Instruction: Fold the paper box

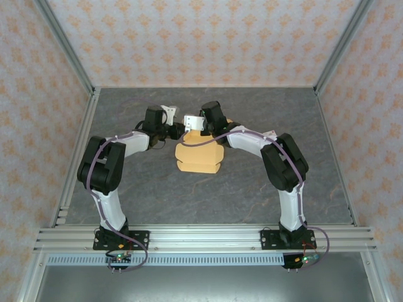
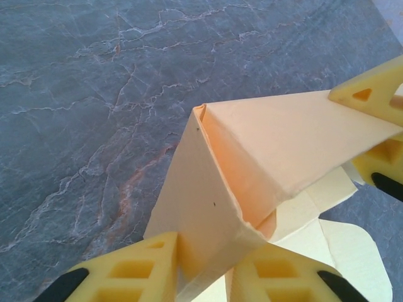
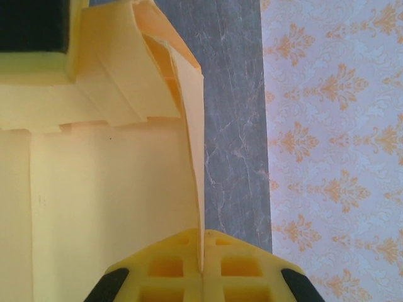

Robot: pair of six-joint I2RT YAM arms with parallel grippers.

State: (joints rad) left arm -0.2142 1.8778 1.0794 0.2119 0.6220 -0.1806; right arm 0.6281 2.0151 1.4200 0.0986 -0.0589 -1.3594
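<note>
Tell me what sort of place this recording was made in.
Most likely a lab test booth, not a real room: the left arm and right arm are bolted to an aluminium rail, patterned wallpaper panels close three sides, and the tabletop looks like slate.

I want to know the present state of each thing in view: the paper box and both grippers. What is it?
paper box: partly folded, some panels standing up, the rest lying flat.
left gripper: part open around a raised fold of the paper box.
right gripper: shut on a thin edge of the paper box.
</note>
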